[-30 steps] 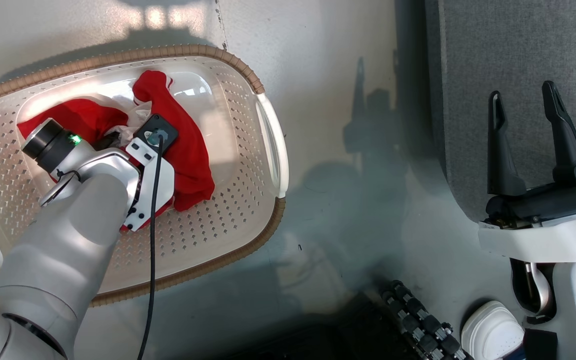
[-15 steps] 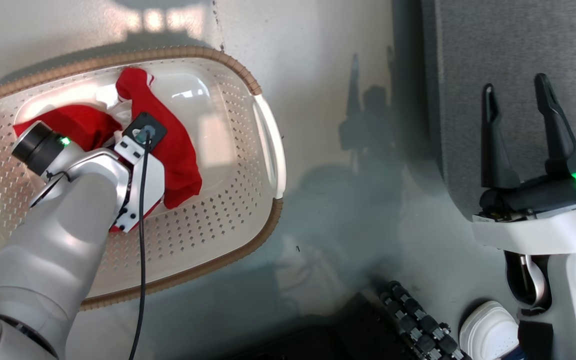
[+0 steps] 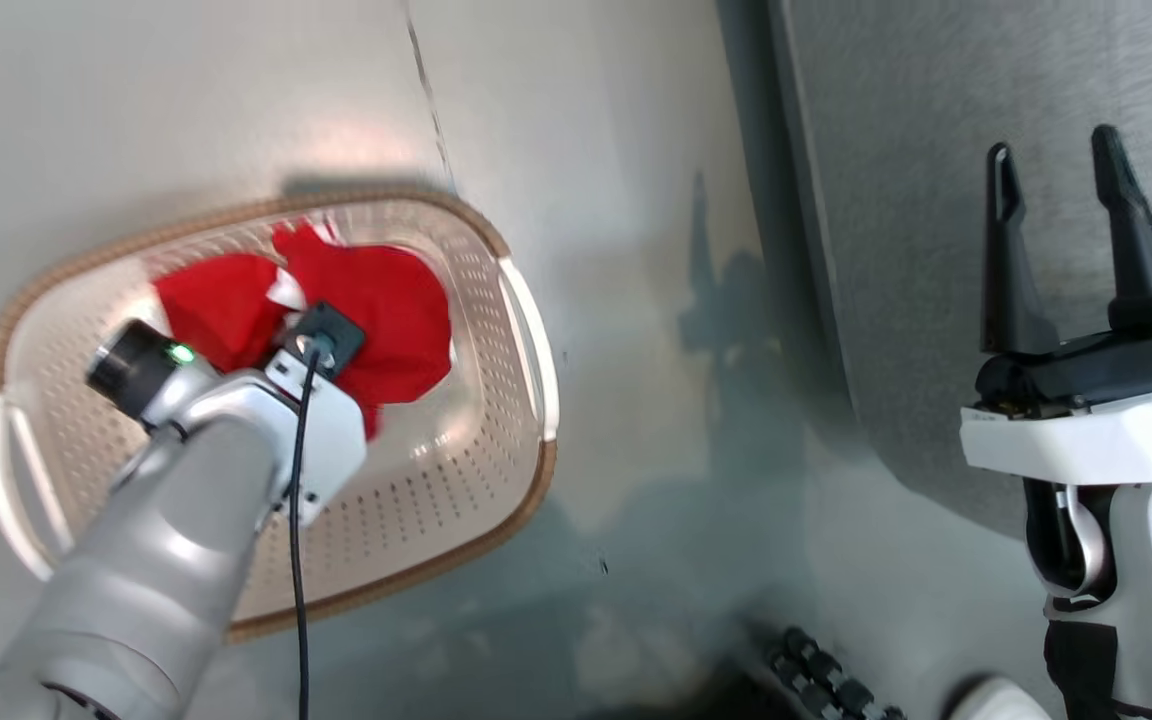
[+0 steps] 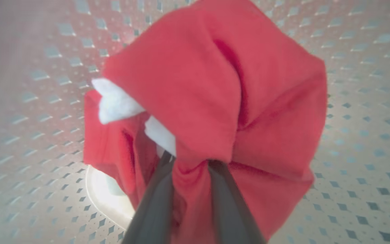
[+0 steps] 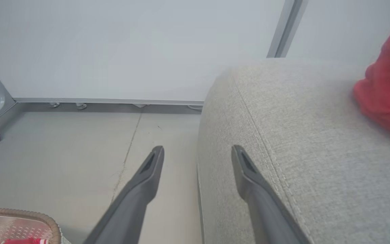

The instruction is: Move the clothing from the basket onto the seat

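- L claw (image 4: 189, 164) clamped on red clothing (image 4: 215, 88): bunched, white trim at 9 o'clock, inside basket (image 3: 456, 480).
- R claw (image 3: 1054, 160) open, empty, over grey seat (image 3: 916, 200).

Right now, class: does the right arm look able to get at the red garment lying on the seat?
Probably yes: the right gripper hovers open at the seat edge, with bare fabric between it and the red garment.
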